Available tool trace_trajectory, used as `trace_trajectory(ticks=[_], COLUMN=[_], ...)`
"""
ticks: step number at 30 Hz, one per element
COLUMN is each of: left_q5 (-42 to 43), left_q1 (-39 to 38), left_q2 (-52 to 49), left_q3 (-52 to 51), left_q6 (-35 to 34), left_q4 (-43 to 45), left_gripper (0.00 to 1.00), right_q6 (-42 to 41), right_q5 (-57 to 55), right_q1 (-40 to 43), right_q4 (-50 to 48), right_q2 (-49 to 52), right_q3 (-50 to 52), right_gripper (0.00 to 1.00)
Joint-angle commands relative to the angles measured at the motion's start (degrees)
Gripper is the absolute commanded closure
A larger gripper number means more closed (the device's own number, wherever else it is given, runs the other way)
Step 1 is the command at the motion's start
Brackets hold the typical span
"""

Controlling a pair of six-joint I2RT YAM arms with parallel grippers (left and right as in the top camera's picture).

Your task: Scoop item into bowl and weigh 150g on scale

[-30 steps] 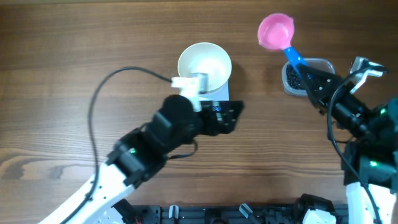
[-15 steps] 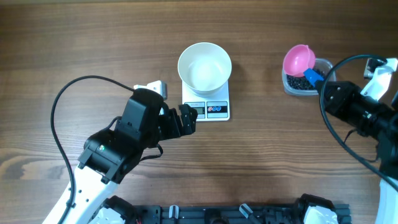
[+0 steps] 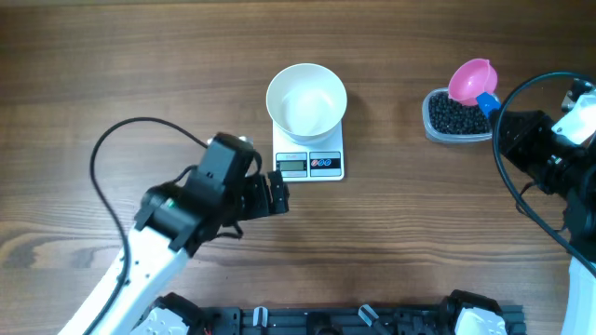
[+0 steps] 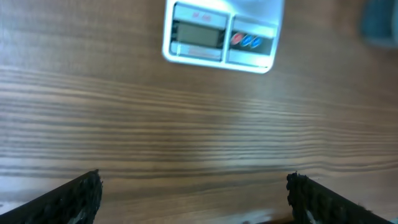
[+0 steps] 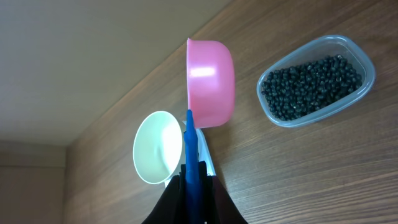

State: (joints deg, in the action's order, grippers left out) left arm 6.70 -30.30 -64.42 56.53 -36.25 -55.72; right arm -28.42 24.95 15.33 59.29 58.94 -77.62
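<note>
1. Left third of the wooden table had no objects on it. The left arm came in from the bottom-left corner, with a black cable looped out beside it.
2. The left gripper had its jaws spread wide and held nothing. It sat near the front-left corner of the scale, apart from it. In the left wrist view the fingers stood at the bottom corners with bare wood between them and the scale's display edge ahead.
3. The scale lay at centre, its display and three buttons uncovered along the near edge. The bowl sat on top, its rim reaching past the scale's far edge.
4. Open wood ran between the scale and the clear tub, and all along the far edge of the table.
5. The beans were in the tub, well right of the bowl. The pink scoop hung at the tub's far-right rim. Cannot tell if it touched.
6. The right gripper was clamped on the scoop's blue handle. The right arm filled the right frame edge, held well above the tub.
</note>
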Motion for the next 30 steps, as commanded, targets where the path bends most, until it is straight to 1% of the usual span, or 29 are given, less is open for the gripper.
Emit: trace_trajectory(ticks=[1,3,4,6,8,11,13,14,18,22,25,30], left_q5=[-0.1,-0.8,-2.4,-6.0,-6.5,-6.8,-7.2,-7.3,-8.2,-11.6,-12.7,-20.9], left_q1=[0.2,-1.1,-2.1,-3.5,-5.3,-7.0,-7.1,-7.1,-7.1,-7.0,-7.1,-6.8], left_q2=[-3.6,-3.8,-3.8,-4.0,-5.9,-10.5,-14.8,-17.1,-22.4,-22.9,-23.9,-24.6], left_q3=[4.9,10.0,11.2,11.3,11.0,10.9,10.9,10.9,10.9,10.9,9.1,8.4], left_q6=[1.2,2.8,2.6,0.5,-0.3,-0.2,-0.8,-3.1,-3.0,-3.0,-3.0,-3.0], left_q4=[-1.4,-2.0,-1.7,-0.8,-0.5,0.8,5.6,7.5,7.7,8.3,13.0,15.6], left_gripper=[0.00,0.00,0.01,0.00,0.00,0.00,0.00,0.00,0.00,0.00,0.00,0.00], right_q6=[3.3,4.9,5.0,6.3,7.4,7.6,7.7,7.7,9.4,9.4,8.9,8.9], right_q5=[-1.2,-1.2,-1.2,-1.2,-1.2,-1.2,-1.2,-1.2,-1.2,-1.2,-1.2,-1.2], right_q1=[0.1,0.1,0.1,0.1,0.1,0.1,0.1,0.1,0.1,0.1,0.1,0.1], right_q4=[-0.1,-0.1,0.0,0.3,0.8,1.7,1.6,1.6,1.7,1.5,1.2,1.2], right_q2=[0.1,0.1,0.1,0.1,0.1,0.2,0.2,0.2,0.2,0.2,0.2,0.2], right_q3=[-1.1,-1.1,-1.1,-1.1,-1.0,-1.0,-1.0,-1.0,-1.0,-1.0,-1.0,-1.0], right_gripper=[0.95,0.96,0.96,0.96,0.96,0.96,0.96,0.96,0.96,0.96,0.96,0.95])
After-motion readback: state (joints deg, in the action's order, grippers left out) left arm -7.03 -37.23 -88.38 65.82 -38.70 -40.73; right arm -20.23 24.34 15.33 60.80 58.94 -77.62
